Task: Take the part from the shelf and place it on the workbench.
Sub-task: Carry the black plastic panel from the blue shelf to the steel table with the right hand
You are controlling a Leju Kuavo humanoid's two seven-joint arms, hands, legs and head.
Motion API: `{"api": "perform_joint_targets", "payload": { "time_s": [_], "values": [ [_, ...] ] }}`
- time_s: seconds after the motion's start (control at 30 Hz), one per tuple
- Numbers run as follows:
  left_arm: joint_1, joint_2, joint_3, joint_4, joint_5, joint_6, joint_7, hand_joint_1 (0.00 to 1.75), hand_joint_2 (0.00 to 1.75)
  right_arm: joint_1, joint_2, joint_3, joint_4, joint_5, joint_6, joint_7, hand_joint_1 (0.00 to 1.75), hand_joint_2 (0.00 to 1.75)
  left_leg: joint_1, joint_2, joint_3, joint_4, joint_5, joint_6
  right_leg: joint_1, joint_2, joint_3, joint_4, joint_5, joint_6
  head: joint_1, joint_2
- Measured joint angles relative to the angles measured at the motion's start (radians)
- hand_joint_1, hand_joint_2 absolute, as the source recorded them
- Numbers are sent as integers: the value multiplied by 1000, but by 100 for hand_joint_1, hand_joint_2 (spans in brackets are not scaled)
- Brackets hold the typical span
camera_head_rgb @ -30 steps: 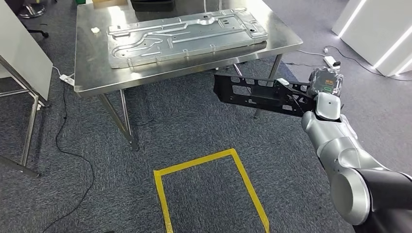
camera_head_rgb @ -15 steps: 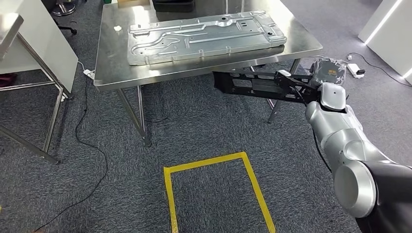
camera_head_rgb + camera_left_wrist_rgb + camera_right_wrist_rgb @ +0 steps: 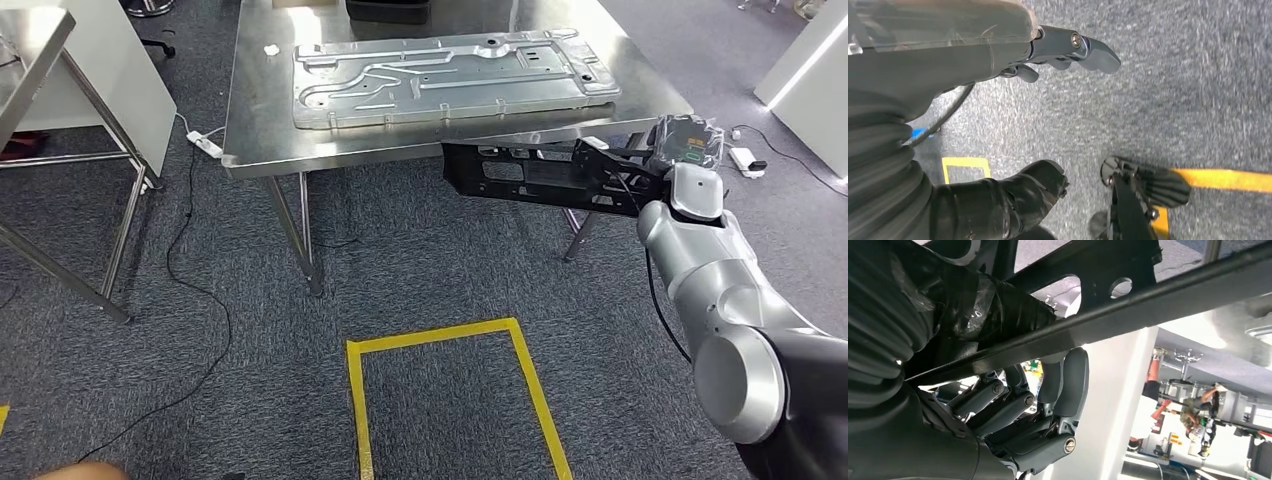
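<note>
My right hand grips one end of a long black perforated part, held level in the air just below the front edge of the steel workbench. Up close in the right wrist view, the thumb and fingers wrap a black bar of the part. A large stamped metal panel lies flat on the workbench top. In the left wrist view my left hand hangs over grey carpet, fingers apart and holding nothing.
A yellow tape rectangle marks the carpet in front of me. A second metal-framed table stands at the left. A power strip and cables lie on the floor beside the workbench legs. White panels stand at the far right.
The whole view has shifted: the workbench sits further right and nearer the picture's centre. The black part stays in my right hand, its far end closer to the bench edge.
</note>
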Motion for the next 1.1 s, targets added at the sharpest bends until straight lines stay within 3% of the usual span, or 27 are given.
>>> {"api": "perform_joint_targets", "payload": {
  "time_s": [0.07, 0.13, 0.2, 0.27, 0.33, 0.37, 0.4, 0.43, 0.5, 0.57, 0.67, 0.73, 0.77, 0.83, 0.9, 0.93, 0.97, 1.03, 1.1],
  "values": [
    [0, -3, -1, 0, 0, -2, 6, 0, 175, -7, -5, -1, -1, 3, 7, 1, 175, 175, -2, -4, -4, 3, 0, -7, 7, 4, 43, -94, 30, -10, 0, 0],
    [1, -5, -1, 0, 0, 0, 15, 0, 175, -11, -9, -2, -2, 3, 15, 2, 175, 175, -3, -5, -7, 2, 1, -17, 13, 4, 49, -111, 30, -14, 0, 0],
    [2, -3, 0, 0, 0, 4, 23, 0, 175, -11, -11, -2, -4, 4, 18, 4, 175, 175, -3, -3, -11, 9, -9, -27, 6, 0, 53, -119, 34, -22, -1, 0],
    [1, -2, 0, 0, 1, 7, 29, 0, 175, -13, -11, -2, -7, 4, 19, 8, 175, 175, -2, 3, -42, 80, -54, -36, 0, -4, 60, -127, 38, -32, -2, 0],
    [1, -2, 0, 0, 0, 10, 38, 0, 175, -14, -12, -2, -8, 4, 20, 13, 175, 175, -1, 10, -103, 213, -115, -43, 2, -6, 61, -127, 36, -36, -3, 0],
    [2, -2, 0, 0, 0, 11, 43, 0, 175, -14, -12, -2, -8, 4, 21, 14, 175, 175, 0, 12, -127, 264, -130, -45, 2, -7, 61, -125, 36, -37, -3, 0],
    [2, -2, 0, 0, 0, 12, 48, 0, 175, -14, -12, -2, -8, 4, 23, 16, 175, 175, 0, 13, -137, 283, -126, -46, 3, -7, 61, -123, 34, -38, -3, 0],
    [3, -2, 0, 0, 0, 13, 51, 0, 175, -14, -12, -2, -8, 4, 24, 17, 175, 175, 0, 14, -126, 261, -103, -46, 3, -7, 62, -121, 33, -37, -3, 0],
    [2, -1, 0, 0, 0, 14, 53, 0, 175, -16, -12, -2, -9, 5, 25, 23, 175, 175, 0, 20, -63, 131, -37, -41, 3, -7, 64, -116, 27, -32, -3, 0],
    [0, 0, 0, 0, -1, 13, 52, 0, 175, -19, -12, -2, -11, 5, 24, 32, 175, 175, -5, 26, -13, 25, -5, -31, 8, -9, 63, -110, 23, -24, -2, 0],
    [-1, 0, 0, 0, -2, 10, 50, 0, 175, -24, -14, -2, -12, 4, 21, 38, 175, 175, -8, 18, -5, 4, -3, -14, 10, -18, 61, -112, 23, -9, -2, 0],
    [-1, 0, 0, 0, -2, 8, 45, 0, 175, -27, -16, -2, -13, 4, 20, 36, 175, 175, -5, 9, 0, -6, 4, -2, 7, -17, 52, -89, 1, -1, -1, 0],
    [-1, 0, 0, 0, -3, 7, 42, 0, 175, -28, -17, -2, -13, 4, 20, 35, 175, 175, -2, 4, 2, -11, 7, 4, 6, -15, 36, -51, -23, 3, -1, 0],
    [-2, 0, 0, 0, -4, 4, 37, 0, 175, -30, -20, -2, -12, 4, 19, 34, 175, 175, -2, -10, 1, -12, 10, 9, 4, -9, -21, 77, -85, 9, -1, 0],
    [-1, 0, 0, 0, -7, 1, 33, 0, 175, -26, -22, -2, -11, 4, 18, 34, 175, 175, -2, -27, 0, -9, 10, 10, 3, -6, -67, 169, -109, 11, 0, 0],
    [0, 0, 0, 0, -8, -1, 32, 0, 175, -24, -22, -2, -10, 4, 18, 34, 175, 175, -2, -37, 0, -7, 9, 9, 3, -5, -67, 165, -93, 11, 0, 0],
    [1, 0, 0, 0, -9, -3, 31, 0, 175, -23, -22, -2, -10, 4, 18, 34, 175, 175, -2, -46, 0, -4, 8, 8, 2, -1, -48, 123, -61, 10, 0, 0],
    [1, -1, 0, 0, -9, -6, 30, 0, 175, -25, -22, -2, -11, 4, 15, 30, 175, 175, -3, -65, -3, 1, 6, 2, -1, 34, 14, -12, 4, 3, 0, 0],
    [-1, -2, 0, 0, -8, -6, 30, 0, 175, -28, -23, -2, -11, 4, 12, 24, 175, 175, -2, -84, -12, 5, 7, -8, -1, 64, 52, -93, 24, -3, -1, 0]
  ]
}}
